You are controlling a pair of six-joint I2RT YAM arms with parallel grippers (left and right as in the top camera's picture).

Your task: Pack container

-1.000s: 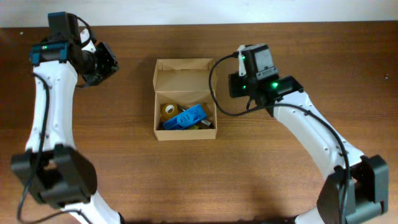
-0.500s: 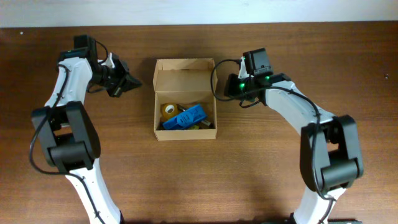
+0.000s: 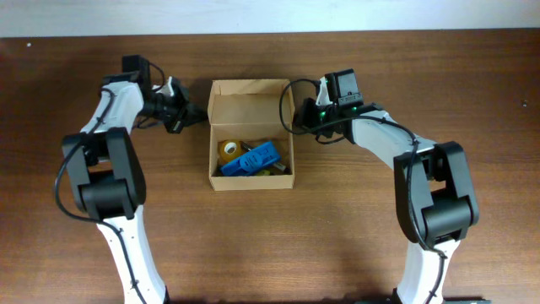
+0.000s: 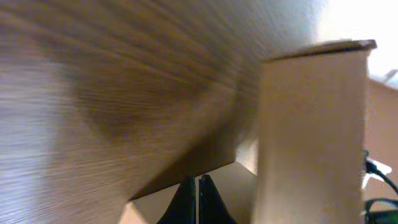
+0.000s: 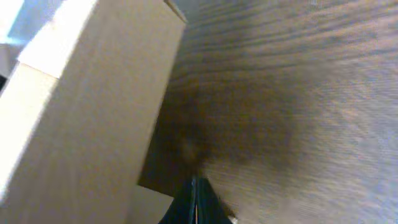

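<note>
The tan cardboard container [image 3: 249,105] stands open at the table's middle, its flap lid raised at the back. Inside lie a blue plastic case [image 3: 251,159] and a yellow tape roll [image 3: 228,150]. My left gripper [image 3: 196,116] is shut, its tips at the box's upper left side. In the left wrist view the shut fingers [image 4: 196,186] rest against cardboard beside the box wall [image 4: 311,124]. My right gripper [image 3: 297,118] is shut at the box's upper right side. In the right wrist view its tips [image 5: 194,190] sit at the foot of the box wall [image 5: 81,112].
The brown wooden table [image 3: 354,228] stretches around the box. A pale wall strip [image 3: 270,15] runs along the far edge. Both arms reach in from the front and bend toward the box.
Both grippers have moved inward to the box's sides, the left one from just left of the box. The box and its contents have not moved.
</note>
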